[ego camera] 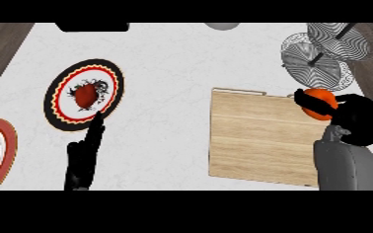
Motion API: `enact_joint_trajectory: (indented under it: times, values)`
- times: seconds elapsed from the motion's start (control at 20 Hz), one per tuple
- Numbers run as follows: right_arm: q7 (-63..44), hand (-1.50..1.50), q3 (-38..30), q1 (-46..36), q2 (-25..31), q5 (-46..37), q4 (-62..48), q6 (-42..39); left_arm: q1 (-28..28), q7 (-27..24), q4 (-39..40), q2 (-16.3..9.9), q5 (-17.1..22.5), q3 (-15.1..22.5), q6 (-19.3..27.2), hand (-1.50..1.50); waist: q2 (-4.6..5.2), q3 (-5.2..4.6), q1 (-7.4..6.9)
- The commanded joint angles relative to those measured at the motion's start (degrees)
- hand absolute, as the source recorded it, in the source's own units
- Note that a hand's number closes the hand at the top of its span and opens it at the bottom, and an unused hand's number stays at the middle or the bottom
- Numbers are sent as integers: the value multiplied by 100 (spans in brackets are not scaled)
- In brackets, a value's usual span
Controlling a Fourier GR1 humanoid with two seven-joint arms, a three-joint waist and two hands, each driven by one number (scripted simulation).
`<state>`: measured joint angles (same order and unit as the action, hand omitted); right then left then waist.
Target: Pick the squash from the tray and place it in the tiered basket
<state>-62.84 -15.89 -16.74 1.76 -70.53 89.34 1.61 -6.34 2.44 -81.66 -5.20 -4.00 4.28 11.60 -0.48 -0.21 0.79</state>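
Holding the squash above the tray's right edge.

On the white worktop, the left robot hand rests with straight fingers by a patterned plate; the right robot hand curls around the orange squash, below the wire tiered basket.

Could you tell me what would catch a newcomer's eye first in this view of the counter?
Most likely the orange squash, gripped in the right hand at the right, above the wooden tray's far right corner and just short of the wire tiered basket. Next comes the ornate black-rimmed plate at the left, holding a red item, with the left hand open just below it.
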Motion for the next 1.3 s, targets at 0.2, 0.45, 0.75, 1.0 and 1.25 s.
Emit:
enact_joint_trajectory:
  times: [0.2,0.45,0.75,1.0,1.25]
  values:
    - [-1703,150,642,-1017,-172,-2133,1739,-295,134,-109,192,0,1,-33,-43,0,-4,-11,-47]
    - [-1676,150,813,-1924,-175,-3052,2037,-1863,296,-4,234,-80,59,-115,-137,0,7,1,-62]
    - [-1086,150,-88,-3152,39,-3176,1275,-2092,386,75,366,82,-75,33,-44,0,50,12,-101]
    - [-815,150,-718,-3617,227,-3288,629,-1797,423,-46,303,39,-57,-108,19,0,63,17,-129]
    - [-442,150,-1509,-4127,823,-3042,-192,-1609,238,-348,331,47,-106,-75,1,0,66,18,-148]
